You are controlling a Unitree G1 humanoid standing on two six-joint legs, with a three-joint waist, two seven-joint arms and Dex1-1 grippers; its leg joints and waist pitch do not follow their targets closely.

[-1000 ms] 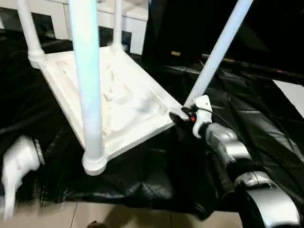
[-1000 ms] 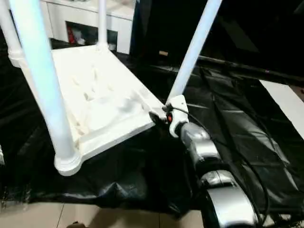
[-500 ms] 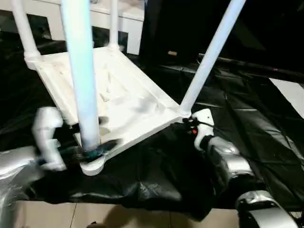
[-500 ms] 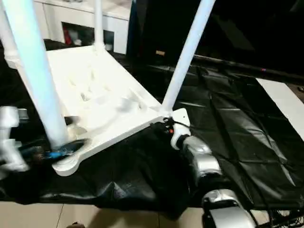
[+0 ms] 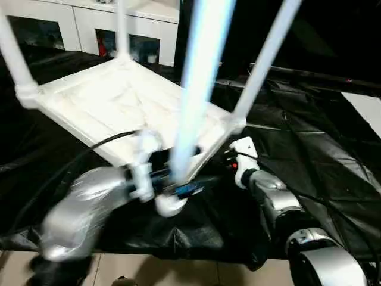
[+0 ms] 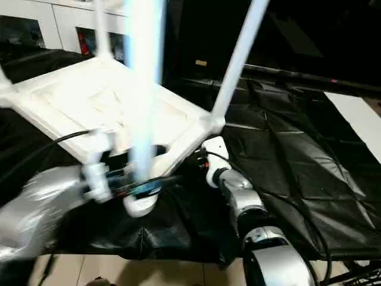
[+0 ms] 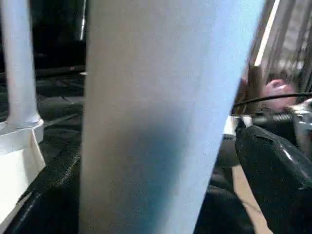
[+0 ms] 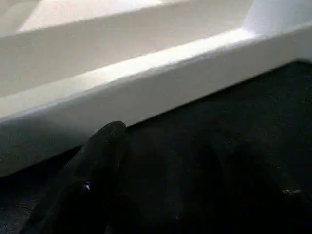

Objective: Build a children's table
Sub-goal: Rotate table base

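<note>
On the crinkly black plastic sheet point(image 5: 309, 149) the white children's table point(image 5: 113, 107) lies upside down, smooth moulded top w/ ribbed underside facing up, long axis running from the near corner back toward the white cabinet point(image 5: 89, 24), round tapered legs pointing up. Left gripper point(image 5: 178, 185) has its fingers spread wide either side of the nearest leg point(image 5: 196, 89), just above its socket. Right gripper point(image 5: 229, 162) is at the table's right corner edge, jaws part-apart; can't tell if it grips.

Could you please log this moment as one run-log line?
table top inverted on black sheet | left end effector open around near leg
</note>
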